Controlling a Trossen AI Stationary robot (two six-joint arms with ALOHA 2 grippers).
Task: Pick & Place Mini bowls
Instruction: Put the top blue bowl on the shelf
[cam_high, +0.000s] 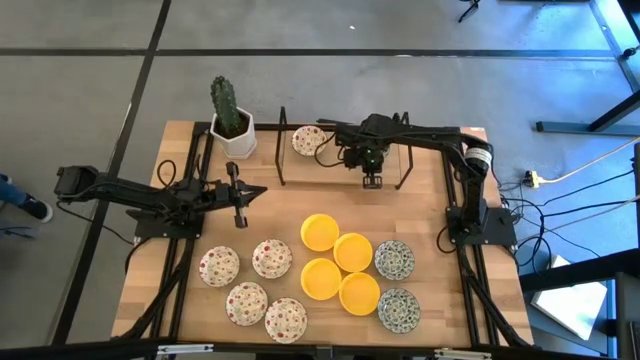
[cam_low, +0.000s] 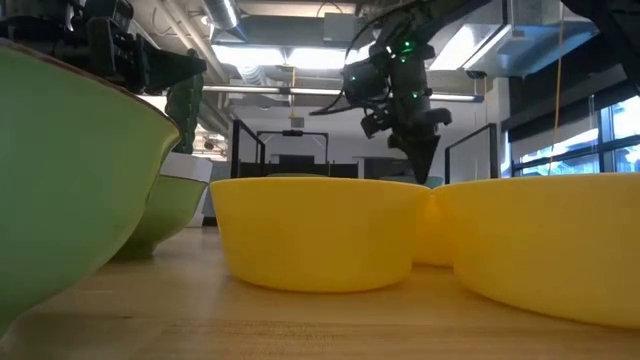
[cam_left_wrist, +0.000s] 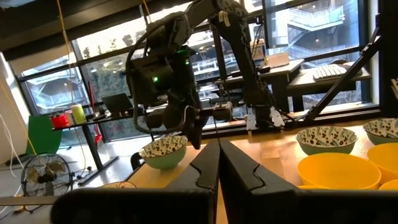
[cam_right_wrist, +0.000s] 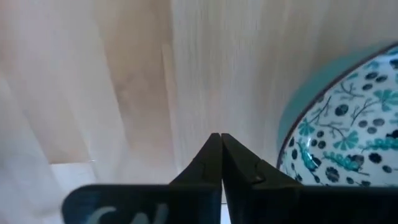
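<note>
Several mini bowls sit upright on the near half of the table: red-speckled ones (cam_high: 271, 258) on the left, plain yellow ones (cam_high: 336, 262) in the middle, green-grey patterned ones (cam_high: 394, 259) on the right. One more red-speckled bowl (cam_high: 308, 140) stands alone near the far edge, and a near green-grey one shows in the right wrist view (cam_right_wrist: 348, 130). My right gripper (cam_high: 372, 181) hangs shut, pointing down, over bare wood (cam_right_wrist: 221, 138) to the right of that far bowl. My left gripper (cam_high: 258, 191) is shut and level, pointing toward the table's right (cam_left_wrist: 219, 144), on the far side of the speckled bowls.
A white pot with a green cactus (cam_high: 232, 125) stands at the far left corner. A thin black frame (cam_high: 345, 183) stands across the far middle of the table, around the right gripper. Bare wood lies between the frame and the yellow bowls.
</note>
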